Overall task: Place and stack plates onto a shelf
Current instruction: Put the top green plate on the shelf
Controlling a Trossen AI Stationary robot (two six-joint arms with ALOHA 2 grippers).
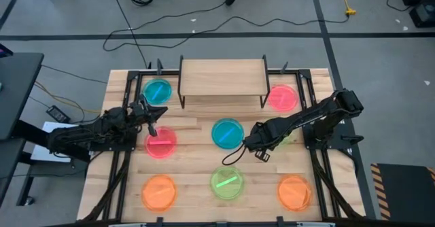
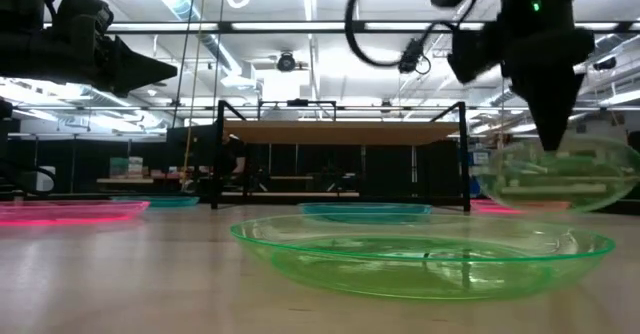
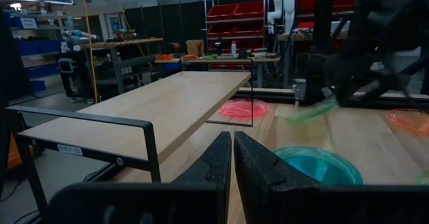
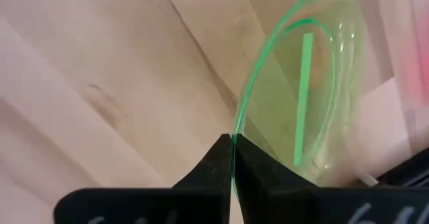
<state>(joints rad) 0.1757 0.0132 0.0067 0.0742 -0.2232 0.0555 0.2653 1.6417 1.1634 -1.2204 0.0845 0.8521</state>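
Observation:
My right gripper (image 1: 260, 143) is over the table's middle right, fingers pointing down, shut on a green plate (image 4: 315, 96). That plate (image 2: 560, 174) hangs in the air. My left gripper (image 3: 232, 153) is shut and holds nothing; it hovers over the table's left side (image 1: 151, 123), just beyond a pink plate (image 1: 161, 144). The shelf (image 1: 221, 76) stands on black legs at the far edge with nothing on its board (image 3: 167, 110). Lying flat on the table are two teal plates (image 1: 158, 91) (image 1: 227, 133), two pink-red plates (image 1: 282, 98), a second green plate (image 1: 227, 183) and two orange plates (image 1: 159, 191) (image 1: 294, 191). My right gripper pinches the green plate's rim (image 4: 235, 131) between its two fingers. The fingers come from above, pointing down (image 2: 550, 134). The plate is lifted clear of the table and tilted, hanging beside and below the fingertips.
A black metal frame (image 1: 299, 84) runs beside the shelf and along the table's sides. The second green plate (image 2: 420, 254) lies close to the near edge. Bare wood shows between the shelf and the middle teal plate (image 2: 365, 212).

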